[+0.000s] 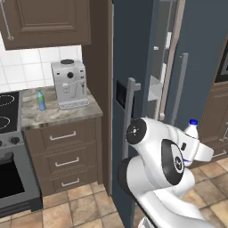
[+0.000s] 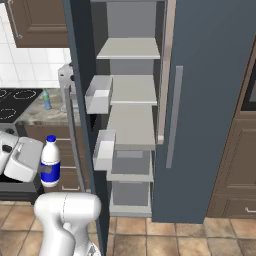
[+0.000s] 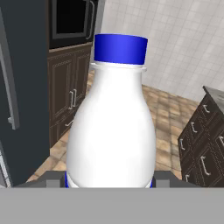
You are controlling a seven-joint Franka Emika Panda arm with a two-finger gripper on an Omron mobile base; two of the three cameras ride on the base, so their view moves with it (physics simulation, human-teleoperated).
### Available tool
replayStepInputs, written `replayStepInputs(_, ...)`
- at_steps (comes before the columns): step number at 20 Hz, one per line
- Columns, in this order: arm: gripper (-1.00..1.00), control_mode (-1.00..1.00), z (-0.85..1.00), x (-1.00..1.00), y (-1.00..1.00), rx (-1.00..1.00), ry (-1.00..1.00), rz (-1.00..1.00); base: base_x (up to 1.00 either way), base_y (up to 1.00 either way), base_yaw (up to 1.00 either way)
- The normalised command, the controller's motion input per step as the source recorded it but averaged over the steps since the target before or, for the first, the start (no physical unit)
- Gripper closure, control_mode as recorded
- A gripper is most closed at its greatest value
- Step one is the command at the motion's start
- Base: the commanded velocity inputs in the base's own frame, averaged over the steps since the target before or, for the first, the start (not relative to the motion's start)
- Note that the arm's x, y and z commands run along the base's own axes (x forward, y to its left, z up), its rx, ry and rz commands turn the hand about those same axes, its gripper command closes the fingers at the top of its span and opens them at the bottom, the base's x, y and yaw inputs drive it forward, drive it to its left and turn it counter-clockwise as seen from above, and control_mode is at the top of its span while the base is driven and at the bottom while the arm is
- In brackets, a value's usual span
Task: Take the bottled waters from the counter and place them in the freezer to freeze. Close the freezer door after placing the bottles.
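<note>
Here the white bottle (image 3: 111, 127) stands upright, clamped in the gripper (image 3: 109, 180)

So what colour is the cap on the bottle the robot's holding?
Blue, on the white bottle; its cap shows best in the hand view.

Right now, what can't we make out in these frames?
- Finger contact on the white bottle: hand view, the bottle body covers the gripper.
- Blue-green bottle on the counter: too small for detail.
- Freezer bottom shelf: right base view, shadowed.
</note>
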Motion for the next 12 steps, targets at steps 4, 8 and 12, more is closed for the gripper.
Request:
replayStepInputs(4,1.00,1.00,0.00,0.00,0.00,0.00,0.00,0.00,0.01,-0.73,0.15)
replayStepInputs(8,1.00,1.00,0.00,0.00,0.00,0.00,0.00,0.00,0.00,-0.52,0.19)
replayStepInputs(12,1.00,1.00,0.00,0.00,0.00,0.00,0.00,0.00,0.11,-0.81,0.24)
